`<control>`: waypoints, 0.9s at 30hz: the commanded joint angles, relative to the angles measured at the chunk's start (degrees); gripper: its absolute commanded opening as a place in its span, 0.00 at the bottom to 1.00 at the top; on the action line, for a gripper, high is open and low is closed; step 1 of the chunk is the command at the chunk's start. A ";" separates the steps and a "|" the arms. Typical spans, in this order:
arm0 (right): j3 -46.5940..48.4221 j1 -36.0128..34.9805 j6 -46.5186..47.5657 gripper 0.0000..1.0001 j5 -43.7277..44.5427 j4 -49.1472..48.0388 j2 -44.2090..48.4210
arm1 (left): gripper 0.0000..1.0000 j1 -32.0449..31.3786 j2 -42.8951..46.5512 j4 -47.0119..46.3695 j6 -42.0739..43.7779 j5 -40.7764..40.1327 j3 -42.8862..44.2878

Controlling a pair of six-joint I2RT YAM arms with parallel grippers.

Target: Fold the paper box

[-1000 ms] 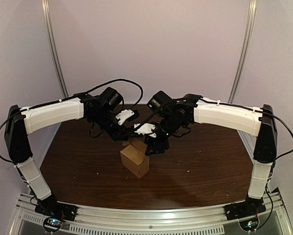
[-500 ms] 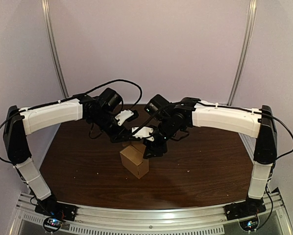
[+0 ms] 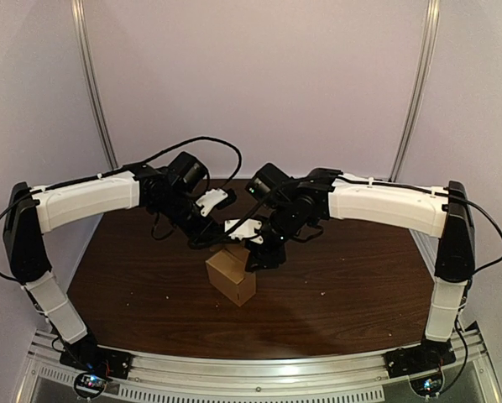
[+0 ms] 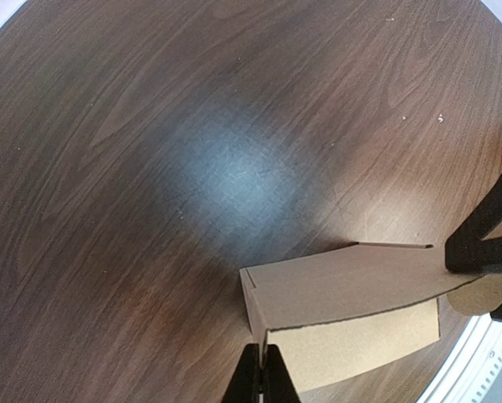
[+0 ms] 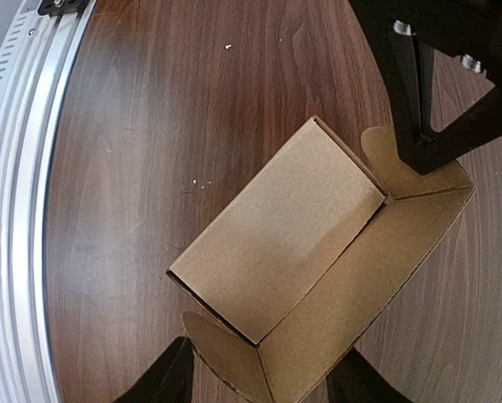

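Note:
A small brown paper box [image 3: 231, 277] stands mid-table with its lid flap [image 5: 377, 269] laid open and rounded side tabs sticking out. My left gripper [image 4: 264, 357] is shut on a thin cardboard edge at the box's corner [image 4: 343, 290]. In the right wrist view its dark fingers [image 5: 415, 109] come down onto the far tab. My right gripper [image 5: 266, 353] hovers open above the near end of the box [image 5: 276, 227], one finger on each side of the near tab, touching nothing. From above, both grippers [image 3: 211, 239] [image 3: 259, 254] meet over the box.
Dark wooden table [image 3: 343, 285] with a few pale specks [image 5: 199, 182]. A metal rail [image 5: 24, 168] runs along the near table edge. Silver upright poles [image 3: 91, 84] stand at the back corners.
The right arm's wrist has shifted a little to the left and settled closer over the box. The left gripper keeps its hold; the box has not moved.

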State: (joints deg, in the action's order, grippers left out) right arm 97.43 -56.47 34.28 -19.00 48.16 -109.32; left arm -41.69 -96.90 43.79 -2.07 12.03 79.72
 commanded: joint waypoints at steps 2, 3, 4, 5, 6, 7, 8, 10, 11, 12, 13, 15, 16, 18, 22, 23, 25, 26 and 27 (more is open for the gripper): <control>-1.71 -1.38 0.21 0.54 3.69 -0.75 0.90 | 0.00 -0.36 1.35 -0.30 -1.41 0.88 -2.08; -2.04 -1.55 0.25 0.53 4.17 -1.15 1.19 | 0.00 -0.40 1.44 -0.54 -1.63 0.89 -2.23; -2.25 -1.70 0.26 0.53 4.88 -1.43 1.37 | 0.00 -0.41 1.62 -0.86 -1.88 1.03 -2.40; -2.39 -1.82 0.26 0.53 5.30 -1.58 1.46 | 0.00 -0.41 1.67 -1.07 -2.15 1.13 -2.58; -2.41 -1.97 0.18 0.53 5.70 -1.66 1.54 | 0.00 -0.40 1.83 -1.27 -2.42 1.33 -2.78; -2.42 -2.04 0.17 0.53 5.92 -1.62 1.64 | 0.00 -0.41 1.93 -1.46 -2.82 1.45 -3.00; -2.42 -2.11 0.17 0.53 5.99 -1.51 1.61 | 0.00 -0.41 2.06 -1.55 -3.30 1.52 -3.16; -2.42 -2.22 0.09 0.53 5.95 -1.56 1.72 | 0.00 -0.56 2.36 -1.74 -4.37 1.62 -3.39; -2.42 -2.24 0.08 0.53 6.03 -1.50 1.66 | 0.00 -0.72 2.45 -1.76 -4.74 1.39 -3.47; -2.42 -2.24 0.08 0.53 6.03 -1.44 1.74 | 0.00 -1.02 2.54 -1.78 -5.00 1.19 -3.52; -2.42 -2.24 0.08 0.53 6.09 -1.50 1.82 | 0.00 -1.22 2.63 -1.90 -5.44 0.97 -3.59; -2.27 -2.25 0.08 0.53 6.22 -1.42 1.83 | 0.00 -1.53 2.60 -2.07 -6.18 0.77 -3.69; -2.18 -2.27 0.08 0.53 6.24 -1.37 1.86 | 0.00 -1.81 2.60 -2.20 -6.52 0.61 -3.70; -2.09 -2.27 0.15 0.53 6.27 -1.21 1.91 | 0.00 -2.10 2.64 -2.20 -7.16 0.09 -3.55; -2.02 -2.25 0.34 0.53 6.00 -0.98 2.07 | 0.00 -2.58 2.56 -1.80 -8.45 -1.12 -3.11; -1.98 -2.27 0.35 0.53 5.96 -0.90 2.08 | 0.00 -2.65 2.57 -1.77 -8.81 -1.25 -3.09; -1.90 -2.24 0.43 0.54 5.77 -0.72 2.07 | 0.00 -2.81 2.51 -1.53 -9.59 -1.47 -2.89; -1.89 -2.24 0.50 0.54 5.67 -0.64 2.02 | 0.00 -3.00 2.43 -1.36 -9.83 -1.48 -2.81; -1.87 -2.29 0.59 0.54 5.54 -0.54 2.04 | 0.00 -3.16 2.45 -1.28 -10.13 -1.65 -2.66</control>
State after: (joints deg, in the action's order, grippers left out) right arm 96.05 -58.24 34.39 -14.09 46.92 -108.95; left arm -43.88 -95.13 41.54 -9.87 10.48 77.23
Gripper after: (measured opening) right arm 0.535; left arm 0.024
